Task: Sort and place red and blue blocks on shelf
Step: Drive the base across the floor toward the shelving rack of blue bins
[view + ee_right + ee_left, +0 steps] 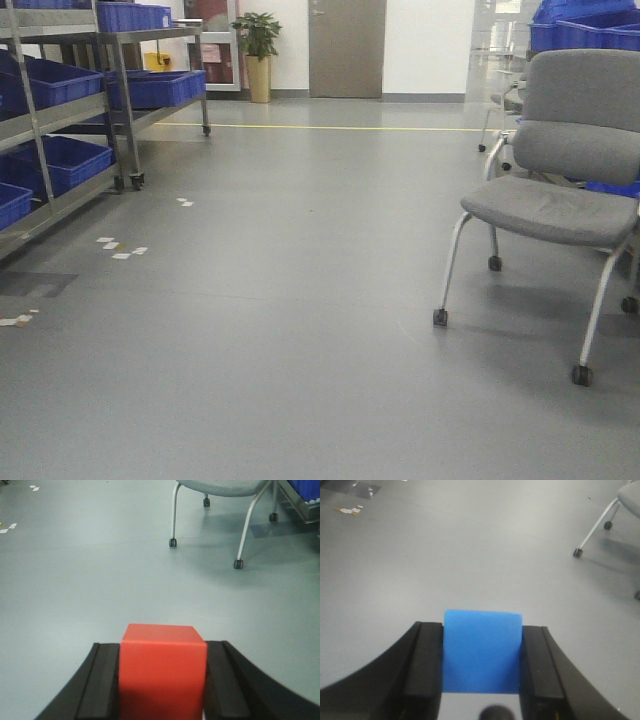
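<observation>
You carry two blocks: one blue block (pixel 482 650) clamped in the left gripper (pixel 482 630), one red block (pixel 162 672) clamped in the right gripper (pixel 162 647) — both over bare grey floor (pixel 300 300). The shelf (pixel 60 115) with blue bins (pixel 70 160) stands left, one chair (pixel 560 200) right.

Your blue block (pixel 482 652), matte and plain-faced, sits square and upright, pinched in the left gripper (pixel 482 635). Your red block (pixel 162 675), equally plain, sits the same way in the right gripper (pixel 162 655). The multi-tier steel shelf (pixel 62 113) stands at the front view's left edge.
</observation>
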Motion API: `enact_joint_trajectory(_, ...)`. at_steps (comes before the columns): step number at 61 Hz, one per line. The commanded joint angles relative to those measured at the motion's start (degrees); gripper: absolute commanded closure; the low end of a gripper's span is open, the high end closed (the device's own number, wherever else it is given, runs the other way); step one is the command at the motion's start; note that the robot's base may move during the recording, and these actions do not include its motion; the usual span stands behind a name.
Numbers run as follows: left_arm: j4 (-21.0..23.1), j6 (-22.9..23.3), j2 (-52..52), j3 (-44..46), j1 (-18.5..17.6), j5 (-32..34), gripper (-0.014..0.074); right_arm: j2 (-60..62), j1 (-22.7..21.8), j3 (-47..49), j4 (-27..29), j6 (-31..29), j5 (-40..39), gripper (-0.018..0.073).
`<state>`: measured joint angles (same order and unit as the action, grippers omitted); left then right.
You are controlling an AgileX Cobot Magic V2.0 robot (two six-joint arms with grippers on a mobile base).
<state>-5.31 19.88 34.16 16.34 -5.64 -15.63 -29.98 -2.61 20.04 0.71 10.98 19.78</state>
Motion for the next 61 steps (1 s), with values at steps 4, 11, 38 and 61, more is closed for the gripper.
enact_joint_trajectory(4, 0.30, 0.58, -0.07, 1.73, -0.01, 4.14, 0.0472, 0.00, -0.39, 1.61, -0.71, -0.59, -4.42, 0.0510)
enact_joint_trajectory(11, 0.30, 0.58, -0.07, 1.73, -0.01, 4.14, 0.0472, 0.00, -0.39, 1.61, -0.71, -0.59, -4.42, 0.0510)
enact_joint_trajectory(38, 0.30, 0.58, -0.07, 1.73, -0.01, 4.14, 0.0472, 0.00, -0.39, 1.61, -0.71, -0.59, -4.42, 0.0510)
enact_joint_trajectory(61, 0.30, 0.58, -0.07, 1.73, -0.01, 4.14, 0.0472, 0.00, -0.39, 1.61, -0.71, -0.59, -4.42, 0.0510)
